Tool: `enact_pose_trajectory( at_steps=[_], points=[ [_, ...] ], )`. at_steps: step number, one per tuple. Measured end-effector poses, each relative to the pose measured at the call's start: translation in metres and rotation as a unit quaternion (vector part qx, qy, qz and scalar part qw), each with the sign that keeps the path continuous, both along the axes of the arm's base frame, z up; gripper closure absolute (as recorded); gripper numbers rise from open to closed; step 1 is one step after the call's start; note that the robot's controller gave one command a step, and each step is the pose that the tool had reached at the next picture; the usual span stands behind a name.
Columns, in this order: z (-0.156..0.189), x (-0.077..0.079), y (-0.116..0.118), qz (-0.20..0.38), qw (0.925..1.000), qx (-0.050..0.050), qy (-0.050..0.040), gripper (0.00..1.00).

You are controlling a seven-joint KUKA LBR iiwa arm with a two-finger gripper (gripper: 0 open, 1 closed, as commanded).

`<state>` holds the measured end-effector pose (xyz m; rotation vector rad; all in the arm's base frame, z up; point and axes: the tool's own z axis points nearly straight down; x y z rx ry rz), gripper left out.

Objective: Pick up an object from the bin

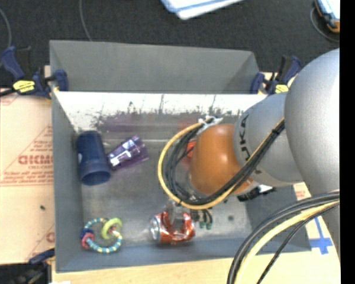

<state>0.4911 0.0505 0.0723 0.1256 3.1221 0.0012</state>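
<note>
My gripper [178, 216] reaches down at the bin's front middle, under the orange wrist cover. It sits right on top of a crushed red and silver can [164, 232] lying on the bin floor, and the can shows on both sides of it. The gripper's tip is hidden against the can. To the left, near the front left corner, lies a ring toy [102, 235] of yellow, green, blue and pink beads.
A dark blue cup [92, 157] lies on its side by the left wall, its mouth toward the front. Beside it lies a clear purple cup [128, 152]. The arm and its cables cover the right half of the bin.
</note>
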Motion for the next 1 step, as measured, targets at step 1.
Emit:
enact_pose_trajectory(
  at_steps=[1],
  points=[
    [0.0039,-0.0009,-0.0001,0.0,1.0,0.0,0.0004,1.0]
  ],
)
